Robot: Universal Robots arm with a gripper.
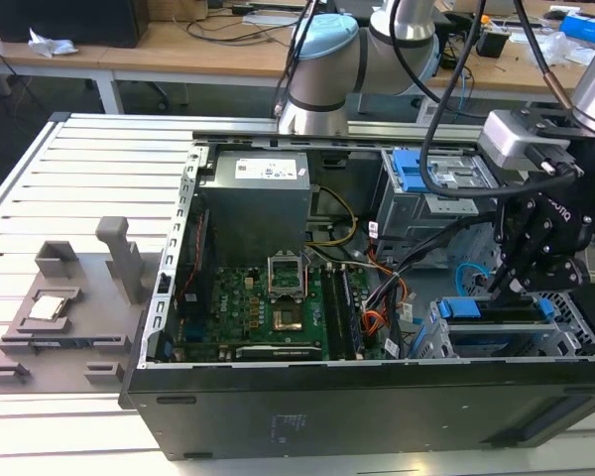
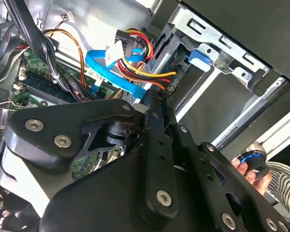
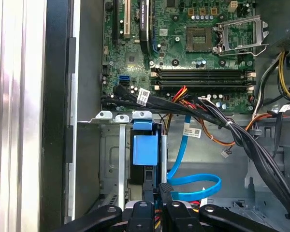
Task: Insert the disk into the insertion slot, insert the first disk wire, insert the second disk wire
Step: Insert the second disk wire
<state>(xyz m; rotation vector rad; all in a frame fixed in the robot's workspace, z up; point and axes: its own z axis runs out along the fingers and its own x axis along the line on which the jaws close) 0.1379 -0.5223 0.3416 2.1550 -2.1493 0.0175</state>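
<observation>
**Gripper low at drive cage, near disk cables**

Exterior view: open PC case lies on slatted bench, motherboard exposed. Gripper sits at the exterior view's right end of case, just above the insertion slot, a grey perforated cage w/ blue caddy edges showing. Disk appears seated in that cage; only its blue frame and dark top edge are clear. Taller grey bay w/ blue latch stands farther back, apart from gripper.

First wrist view: gripper fingers close together round a dark connector, tips right by it; a firm clamp can't be told for sure. Blue caddy tab lies just beyond the fingertips, inside the cage. Second disk wire, light blue and glossy, loops beside gripper on the cage floor. First disk wire, red/orange strands, runs beside thick black cables near the RAM slots.

Second wrist view: second disk wire crosses in front of the first disk wire, both just past the gripper body. A person's fingers hold a small blue-ringed object by a striped sleeve.
</observation>
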